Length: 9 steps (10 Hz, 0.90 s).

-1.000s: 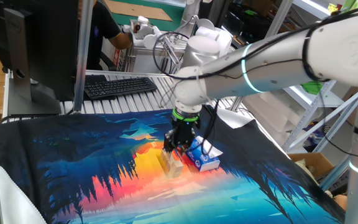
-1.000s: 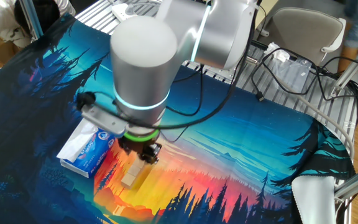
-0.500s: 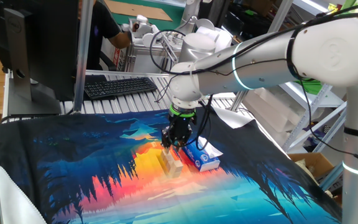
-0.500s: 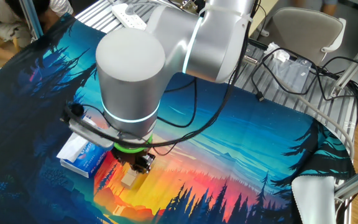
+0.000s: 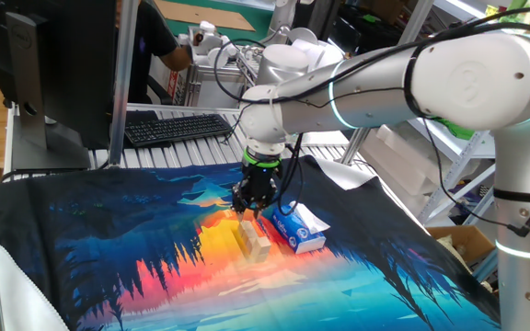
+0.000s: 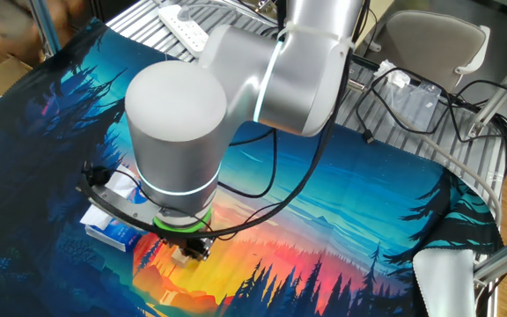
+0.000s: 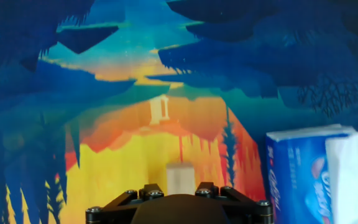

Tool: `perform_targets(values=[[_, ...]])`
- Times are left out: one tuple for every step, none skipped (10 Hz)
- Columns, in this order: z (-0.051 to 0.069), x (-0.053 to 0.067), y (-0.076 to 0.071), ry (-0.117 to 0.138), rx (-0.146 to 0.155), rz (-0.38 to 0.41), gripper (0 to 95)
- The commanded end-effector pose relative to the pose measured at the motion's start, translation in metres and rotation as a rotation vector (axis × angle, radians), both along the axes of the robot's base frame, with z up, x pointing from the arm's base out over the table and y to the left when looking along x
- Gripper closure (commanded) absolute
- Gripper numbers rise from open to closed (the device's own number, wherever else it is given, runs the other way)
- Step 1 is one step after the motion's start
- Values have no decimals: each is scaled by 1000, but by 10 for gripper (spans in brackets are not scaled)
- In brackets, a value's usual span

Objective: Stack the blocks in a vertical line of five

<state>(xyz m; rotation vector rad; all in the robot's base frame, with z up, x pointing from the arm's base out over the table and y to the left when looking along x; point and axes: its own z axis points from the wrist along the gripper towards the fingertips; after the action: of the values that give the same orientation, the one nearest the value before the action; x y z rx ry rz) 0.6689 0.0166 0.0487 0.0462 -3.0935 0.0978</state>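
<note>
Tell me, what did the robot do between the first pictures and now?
The end effector slid away from the blue box, toward the keyboard side of the cloth, dropping slightly. Whether it holds a block isn't clear. The row of wooden blocks and the box stayed put on the cloth.

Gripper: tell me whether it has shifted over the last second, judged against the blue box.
Yes. In one fixed view the gripper has slid left, away from the blue box, and now hangs over the far end of the blocks.
</note>
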Motion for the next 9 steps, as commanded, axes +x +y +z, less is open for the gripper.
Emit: perform_targets(values=[[-3,4,-1,-2,2,4,570],[-4,7,-2,-1,2,6,570],[-6,7,-2,-2,3,5,570],[-9,7,-2,-3,5,5,570],[-12,7,-2,-6,5,6,570],[-14,7,-2,-8,6,7,570],[-17,7,-1,-10,7,8,570],[-19,6,-1,-10,6,10,570],[-20,6,-1,-9,6,11,570]])
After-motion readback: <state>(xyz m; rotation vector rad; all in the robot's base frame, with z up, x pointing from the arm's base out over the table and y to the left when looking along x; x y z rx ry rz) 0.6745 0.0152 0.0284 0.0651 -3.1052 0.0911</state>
